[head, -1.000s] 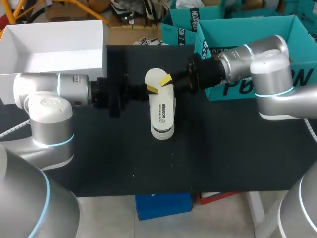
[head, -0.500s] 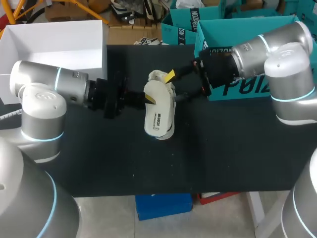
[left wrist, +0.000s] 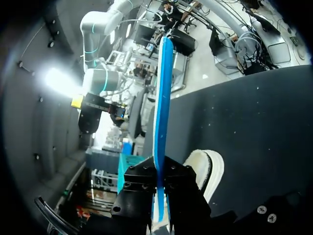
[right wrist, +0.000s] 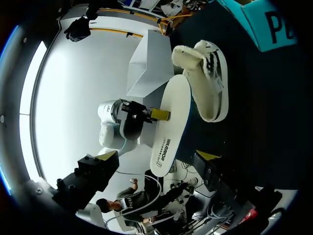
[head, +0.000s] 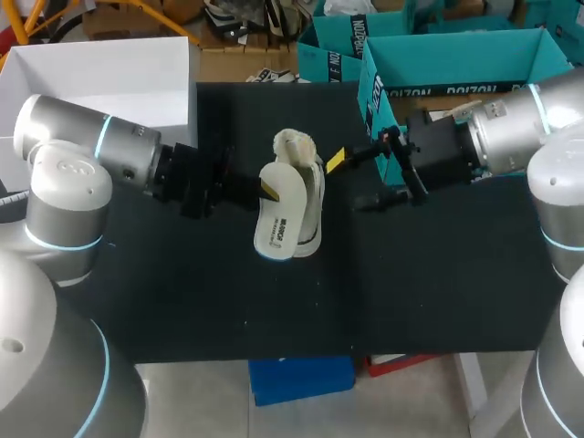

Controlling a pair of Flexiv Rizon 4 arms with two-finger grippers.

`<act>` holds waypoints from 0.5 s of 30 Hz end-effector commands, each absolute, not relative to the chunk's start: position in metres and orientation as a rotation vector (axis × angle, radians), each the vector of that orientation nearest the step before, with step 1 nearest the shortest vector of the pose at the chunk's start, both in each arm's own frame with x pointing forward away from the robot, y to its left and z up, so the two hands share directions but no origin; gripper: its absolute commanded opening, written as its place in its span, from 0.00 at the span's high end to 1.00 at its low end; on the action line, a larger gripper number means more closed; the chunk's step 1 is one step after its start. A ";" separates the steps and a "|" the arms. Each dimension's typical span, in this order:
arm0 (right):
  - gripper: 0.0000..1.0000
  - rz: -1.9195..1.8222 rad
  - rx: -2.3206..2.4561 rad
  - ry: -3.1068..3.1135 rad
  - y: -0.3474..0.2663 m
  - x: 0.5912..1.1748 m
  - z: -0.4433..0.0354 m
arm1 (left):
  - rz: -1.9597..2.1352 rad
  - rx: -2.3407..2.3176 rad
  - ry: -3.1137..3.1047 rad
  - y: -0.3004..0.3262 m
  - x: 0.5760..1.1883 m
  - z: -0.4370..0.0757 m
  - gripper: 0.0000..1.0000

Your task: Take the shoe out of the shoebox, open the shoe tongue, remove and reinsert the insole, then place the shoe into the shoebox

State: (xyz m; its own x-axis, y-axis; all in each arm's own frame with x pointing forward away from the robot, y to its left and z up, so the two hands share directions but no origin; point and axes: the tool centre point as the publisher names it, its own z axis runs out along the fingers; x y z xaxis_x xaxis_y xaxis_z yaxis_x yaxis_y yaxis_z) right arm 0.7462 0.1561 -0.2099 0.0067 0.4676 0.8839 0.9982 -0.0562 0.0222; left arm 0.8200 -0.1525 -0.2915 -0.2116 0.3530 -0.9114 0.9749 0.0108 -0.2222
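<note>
Left pincer [head: 265, 188] is pinching the insole [head: 277, 213] by one long edge. In the left wrist view the insole [left wrist: 162, 112] runs edge-on between the fingers, blue underside showing. The insole is out of the shoe [head: 308, 193], overlapping its side nearest the left arm, white face up.

The shoe lies on the black surface [head: 438, 274] near the middle, outside the white shoebox [head: 100, 82] at the far left corner.

Right pincer [head: 354, 181] is spread, holding nothing, just beside the shoe on the right arm's side and not touching it. The right wrist view shows the shoe [right wrist: 209, 81] and insole [right wrist: 171, 122] ahead of it.
</note>
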 end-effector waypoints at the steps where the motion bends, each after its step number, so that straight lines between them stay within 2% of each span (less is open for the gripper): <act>1: 0.00 -1.282 -1.830 -1.434 0.143 0.712 -0.202 | -1.207 1.397 1.644 -0.153 0.820 -0.292 1.00; 15: 0.00 -1.308 -1.887 -1.418 0.128 0.689 -0.193 | -1.234 1.425 1.657 -0.162 0.815 -0.299 1.00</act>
State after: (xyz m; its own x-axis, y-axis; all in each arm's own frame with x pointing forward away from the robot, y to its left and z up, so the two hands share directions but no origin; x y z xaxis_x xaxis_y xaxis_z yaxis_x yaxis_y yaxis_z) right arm 0.6990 0.1323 -0.1952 0.0252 0.4912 0.8707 0.9688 -0.2268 0.1000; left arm 0.8133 -0.1599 -0.2983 -0.2252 0.3814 -0.8965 0.9680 -0.0173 -0.2505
